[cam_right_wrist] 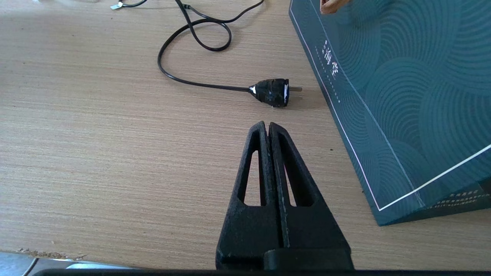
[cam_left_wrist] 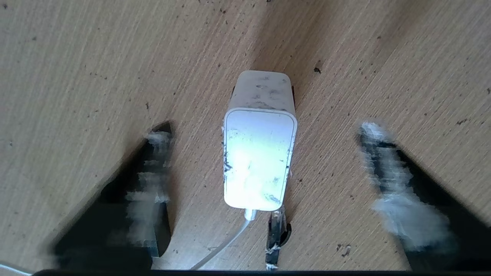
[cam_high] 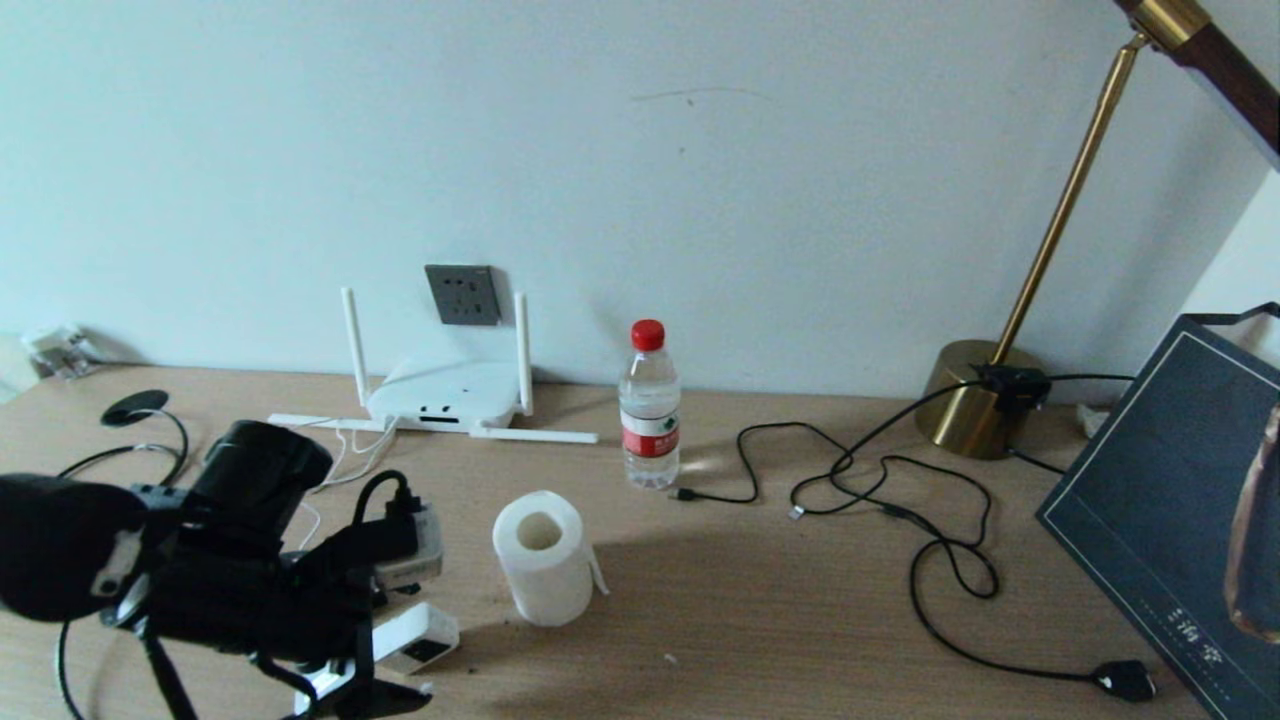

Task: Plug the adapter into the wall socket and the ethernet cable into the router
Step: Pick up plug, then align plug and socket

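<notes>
The white adapter lies on the wooden table with its thin white cord trailing back; it also shows at the near left. My left gripper is open, its fingers well apart on either side of the adapter and not touching it. The router sits against the wall under the dark grey wall socket. A black cable lies at mid-table. My right gripper is shut and empty above the table's right side.
A water bottle and a paper roll stand mid-table. A brass lamp base, a black two-pin plug on its cord, and a dark teal bag occupy the right. The ethernet cable's clear-tipped plug lies beside the adapter.
</notes>
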{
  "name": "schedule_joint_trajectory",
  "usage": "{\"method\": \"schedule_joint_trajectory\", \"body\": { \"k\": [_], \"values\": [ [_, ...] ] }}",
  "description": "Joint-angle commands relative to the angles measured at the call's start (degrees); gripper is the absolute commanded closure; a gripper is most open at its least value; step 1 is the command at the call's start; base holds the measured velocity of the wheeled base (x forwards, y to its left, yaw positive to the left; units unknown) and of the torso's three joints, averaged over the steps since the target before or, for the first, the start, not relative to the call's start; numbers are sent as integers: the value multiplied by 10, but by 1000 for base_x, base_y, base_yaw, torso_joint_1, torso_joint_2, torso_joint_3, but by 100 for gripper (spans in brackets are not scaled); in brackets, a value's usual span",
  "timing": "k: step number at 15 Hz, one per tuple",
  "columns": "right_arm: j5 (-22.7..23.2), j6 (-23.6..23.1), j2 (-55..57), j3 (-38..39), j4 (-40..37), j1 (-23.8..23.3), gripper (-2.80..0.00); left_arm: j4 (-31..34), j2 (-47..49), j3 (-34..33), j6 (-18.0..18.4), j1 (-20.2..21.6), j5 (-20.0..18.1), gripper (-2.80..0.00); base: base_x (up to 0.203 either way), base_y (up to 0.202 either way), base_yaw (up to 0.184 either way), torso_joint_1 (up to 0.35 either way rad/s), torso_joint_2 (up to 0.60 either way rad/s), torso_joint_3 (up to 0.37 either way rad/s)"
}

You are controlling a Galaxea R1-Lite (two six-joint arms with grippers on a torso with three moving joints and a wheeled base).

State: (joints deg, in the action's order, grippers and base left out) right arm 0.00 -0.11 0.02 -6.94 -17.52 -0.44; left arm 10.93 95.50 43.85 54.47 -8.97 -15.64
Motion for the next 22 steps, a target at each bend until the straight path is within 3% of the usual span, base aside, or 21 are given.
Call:
{"method": "schedule_joint_trajectory", "body": {
  "k": [1, 11, 13, 14, 15, 17, 18, 19, 20, 22],
  "values": [
    [0, -1, 1, 0, -1, 0, 0, 1, 4, 0, 4, -1, -1, 0, 0, 0, 0, 0, 0, 0],
    [0, 0, 0, 0, -1, 0, 0, 1, 5, -3, 3, 0, -2, 0, 0, 0, 0, 0, 0, 0],
    [0, 0, 0, 0, -1, 0, 0, 1, -14, 0, -4, 1, -19, 0, 0, 0, 0, 0, 0, 0],
    [0, 0, 1, 0, -1, 0, 0, 0, -23, 12, -33, 5, -47, 0, 0, 0, 0, 0, 0, 0],
    [0, 0, 0, 0, -1, 0, 0, -3, -31, 32, -93, 9, -77, 0, 0, 0, 0, 0, 0, 0],
    [0, 0, 0, 0, -1, 0, 0, -33, -48, 61, -235, 18, -120, 0, 0, 0, 0, 0, 0, 0],
    [0, 0, 1, 0, -1, 0, 0, -79, -50, 64, -308, 24, -123, 0, 0, 0, 0, 0, 0, 0],
    [0, 0, 0, 0, -1, 0, 0, -158, -40, 55, -351, 38, -93, 0, 0, 0, 0, 0, 0, 0],
    [0, 0, 1, 0, -1, 0, 0, -235, -21, 40, -372, 47, -55, 0, 0, 0, 0, 0, 0, 0],
    [0, 0, 0, 0, -1, 0, 0, -448, 37, -6, -406, 63, -1, 0, 0, 0, 0, 0, 0, 0]
  ]
}}
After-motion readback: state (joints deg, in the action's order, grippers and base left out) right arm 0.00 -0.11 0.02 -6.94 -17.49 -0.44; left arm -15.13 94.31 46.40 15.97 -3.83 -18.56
